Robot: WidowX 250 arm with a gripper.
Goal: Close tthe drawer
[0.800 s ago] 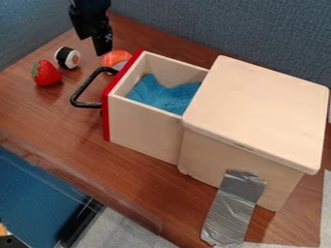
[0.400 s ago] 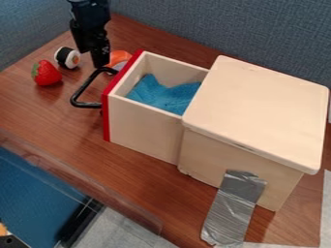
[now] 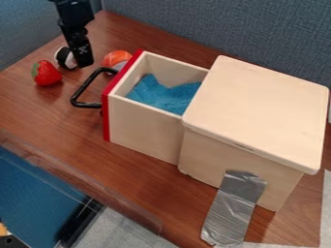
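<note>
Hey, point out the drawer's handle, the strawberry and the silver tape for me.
Handle [image 3: 79, 92]: camera view, on its black outer bar.
Strawberry [image 3: 46, 73]: camera view, middle of its red body.
Silver tape [image 3: 231, 208]: camera view, middle of the strip.

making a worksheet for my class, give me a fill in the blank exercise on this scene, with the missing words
The drawer's front panel is coloured ____.
The cloth lying inside the drawer is ____.
The toy strawberry lies on the ____.
A strip of silver ____ runs down from the box.
Missing words: red; blue; table; tape
</note>
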